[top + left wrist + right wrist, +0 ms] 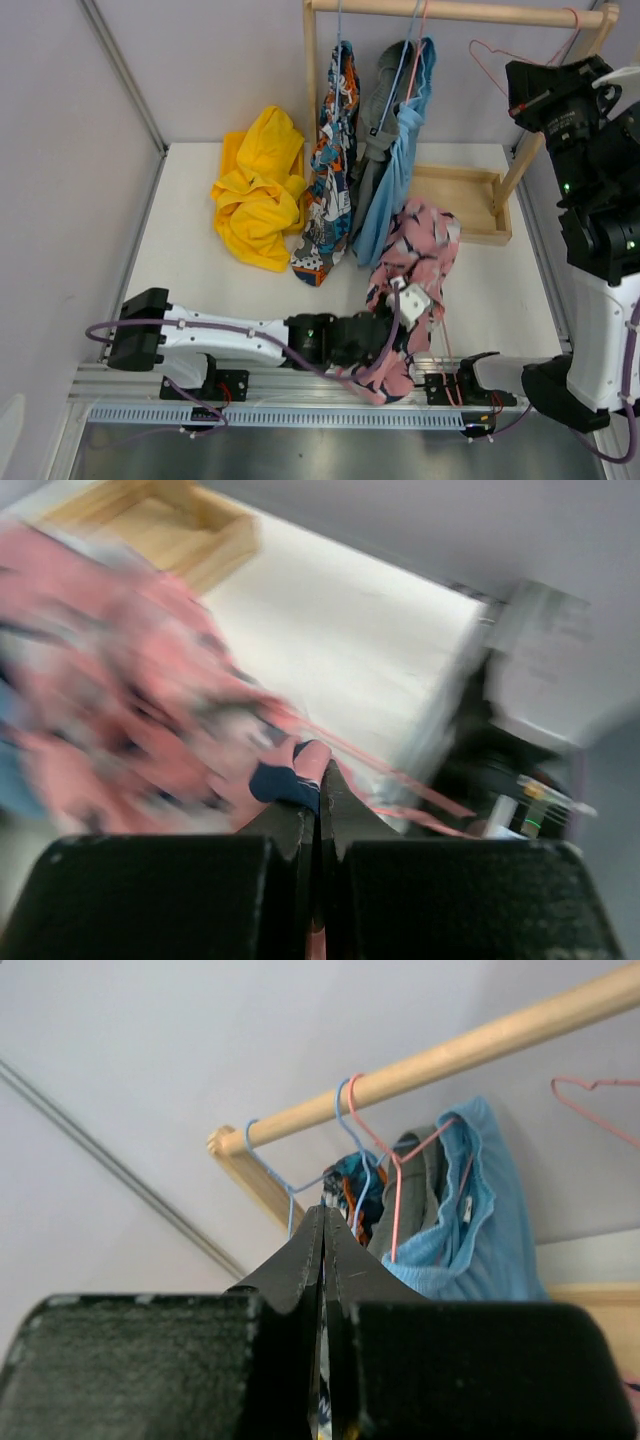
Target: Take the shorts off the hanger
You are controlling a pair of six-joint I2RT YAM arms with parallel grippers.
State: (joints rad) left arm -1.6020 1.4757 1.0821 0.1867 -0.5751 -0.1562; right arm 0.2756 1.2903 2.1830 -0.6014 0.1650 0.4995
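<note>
left gripper (320,780): jaws pinched tight on the pink shorts (420,250) edge
pink shorts: bunched in front of wooden rack (460,12), off its rail
yellow shorts (258,190): heaped left of rack
print shorts (335,180), grey shorts (380,110), light blue shorts (395,190): hanging from rack rail
right gripper (323,1215): jaws together, empty, raised by rack's right end

Evenly, softly lit with only faint shadows; sharp from above, heavily motion-blurred at the left wrist across the pink shorts (130,680), soft in the foreground at the right wrist.
</note>
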